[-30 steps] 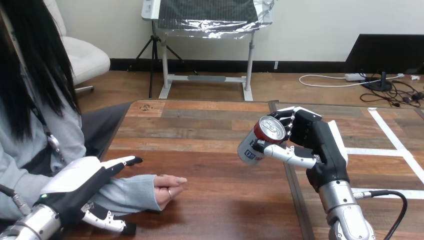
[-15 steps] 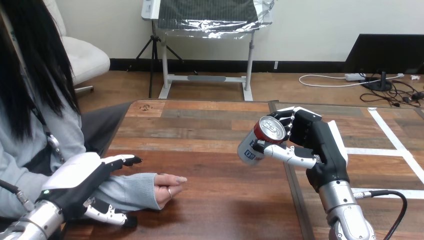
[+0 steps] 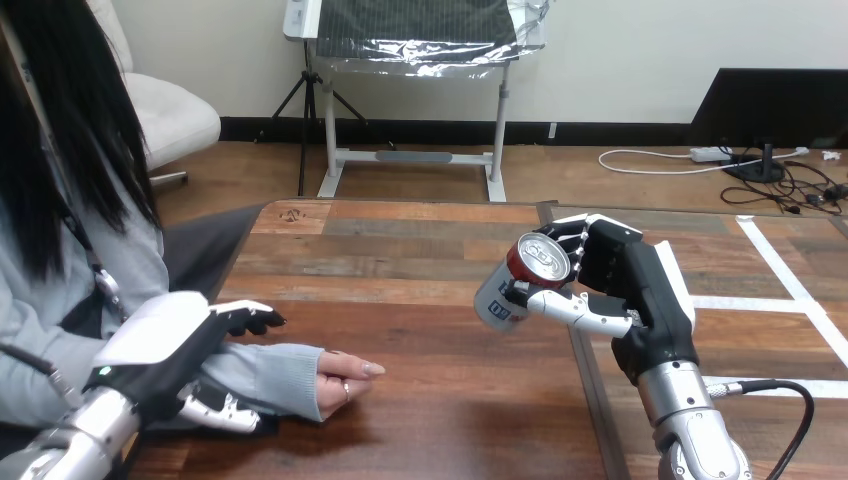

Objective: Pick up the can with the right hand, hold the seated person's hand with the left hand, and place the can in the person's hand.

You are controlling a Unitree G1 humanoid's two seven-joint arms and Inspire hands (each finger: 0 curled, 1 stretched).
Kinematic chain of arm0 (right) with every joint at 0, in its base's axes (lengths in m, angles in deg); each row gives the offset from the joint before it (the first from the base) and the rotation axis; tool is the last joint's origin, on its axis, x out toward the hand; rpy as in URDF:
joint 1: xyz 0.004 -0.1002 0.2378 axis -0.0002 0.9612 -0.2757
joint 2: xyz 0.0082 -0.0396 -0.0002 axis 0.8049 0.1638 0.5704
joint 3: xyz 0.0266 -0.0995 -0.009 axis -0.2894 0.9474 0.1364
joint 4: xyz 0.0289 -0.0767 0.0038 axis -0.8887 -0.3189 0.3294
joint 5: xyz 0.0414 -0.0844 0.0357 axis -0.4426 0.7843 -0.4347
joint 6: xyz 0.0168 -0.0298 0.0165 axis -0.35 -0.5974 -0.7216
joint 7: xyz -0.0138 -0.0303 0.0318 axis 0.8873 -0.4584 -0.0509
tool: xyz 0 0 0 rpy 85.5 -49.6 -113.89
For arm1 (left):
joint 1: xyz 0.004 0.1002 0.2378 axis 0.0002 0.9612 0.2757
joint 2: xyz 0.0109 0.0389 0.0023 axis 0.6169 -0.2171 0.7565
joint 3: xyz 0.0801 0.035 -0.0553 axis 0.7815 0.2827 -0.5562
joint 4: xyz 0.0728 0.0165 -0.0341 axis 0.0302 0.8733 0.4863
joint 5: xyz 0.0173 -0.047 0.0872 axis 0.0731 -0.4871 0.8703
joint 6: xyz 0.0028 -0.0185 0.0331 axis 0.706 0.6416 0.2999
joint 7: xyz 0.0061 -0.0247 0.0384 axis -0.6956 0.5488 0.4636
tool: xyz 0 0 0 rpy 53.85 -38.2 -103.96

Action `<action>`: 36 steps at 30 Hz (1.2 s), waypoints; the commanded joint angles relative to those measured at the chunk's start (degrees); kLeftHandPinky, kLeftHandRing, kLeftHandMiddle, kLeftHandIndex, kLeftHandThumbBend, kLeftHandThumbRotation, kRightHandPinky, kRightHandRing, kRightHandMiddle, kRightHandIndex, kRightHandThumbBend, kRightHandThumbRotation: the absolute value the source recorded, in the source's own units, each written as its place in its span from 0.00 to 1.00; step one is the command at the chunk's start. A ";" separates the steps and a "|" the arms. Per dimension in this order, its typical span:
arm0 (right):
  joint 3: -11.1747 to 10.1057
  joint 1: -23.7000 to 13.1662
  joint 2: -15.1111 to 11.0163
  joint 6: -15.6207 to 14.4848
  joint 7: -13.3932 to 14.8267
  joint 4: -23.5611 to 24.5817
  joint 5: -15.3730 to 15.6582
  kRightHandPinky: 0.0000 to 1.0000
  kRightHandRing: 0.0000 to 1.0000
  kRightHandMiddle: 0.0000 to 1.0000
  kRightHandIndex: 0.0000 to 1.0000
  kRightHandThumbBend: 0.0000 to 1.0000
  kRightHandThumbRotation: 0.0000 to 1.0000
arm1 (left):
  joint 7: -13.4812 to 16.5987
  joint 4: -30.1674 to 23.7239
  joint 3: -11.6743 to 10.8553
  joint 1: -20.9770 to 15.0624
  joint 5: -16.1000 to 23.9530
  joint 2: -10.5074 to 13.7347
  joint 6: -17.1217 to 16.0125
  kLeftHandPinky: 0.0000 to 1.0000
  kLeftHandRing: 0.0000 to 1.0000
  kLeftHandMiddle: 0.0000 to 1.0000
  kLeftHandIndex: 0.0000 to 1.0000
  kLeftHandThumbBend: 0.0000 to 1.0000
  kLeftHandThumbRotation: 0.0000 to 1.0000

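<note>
**Status: can held clear of the table in the right hand; left hand at the person's forearm**

We find the can [image 3: 518, 282] off the table [image 3: 420, 310], gripped in the right hand [image 3: 632, 285] to the right of the view's centre. The can sits at the left side of that hand. Its fingers [image 3: 570, 238] wrap the far side of the can's body, and the thumb [image 3: 565, 305] crosses the near side just beneath the rim. The can is tilted, with its red-edged top turned up toward the camera and its base pointing down and to the left. Nothing but this hand touches it.

The right hand stands upright on its silver forearm [image 3: 690, 420], which rises from the bottom edge. The palm faces left, toward the can, and the white shell shows along the hand's right side.

The person's hand [image 3: 345, 378] lies on the table at the lower left, pointing right. It is well apart from the can, with bare wood between the two. In the view, the can is above it and to the right.

The left hand [image 3: 160, 340] comes in from the lower left corner, white back uppermost, and lies over the person's grey sleeve [image 3: 265, 375] just behind the wrist. It appears to rest on the sleeve — we cannot tell from this angle whether it has closed on the forearm.
</note>
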 commanded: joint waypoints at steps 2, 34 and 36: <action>-0.55 -3.25 -0.61 0.96 -0.83 3.48 -1.82 0.36 0.40 0.46 0.50 0.83 0.00 | 0.63 2.13 2.93 -4.61 1.67 -1.97 1.20 0.62 0.68 0.70 0.71 1.00 0.14; -0.41 -2.20 -0.14 0.26 -2.53 5.67 -3.38 0.33 0.39 0.46 0.49 0.83 0.00 | -2.96 5.12 5.48 -8.72 0.46 -3.53 1.32 0.49 0.53 0.57 0.57 0.98 0.03; -0.41 -2.26 -0.12 0.38 -2.77 5.59 -3.58 0.33 0.39 0.46 0.49 0.83 0.00 | -3.45 5.14 5.41 -8.79 0.30 -3.53 1.28 0.49 0.52 0.56 0.57 0.98 0.02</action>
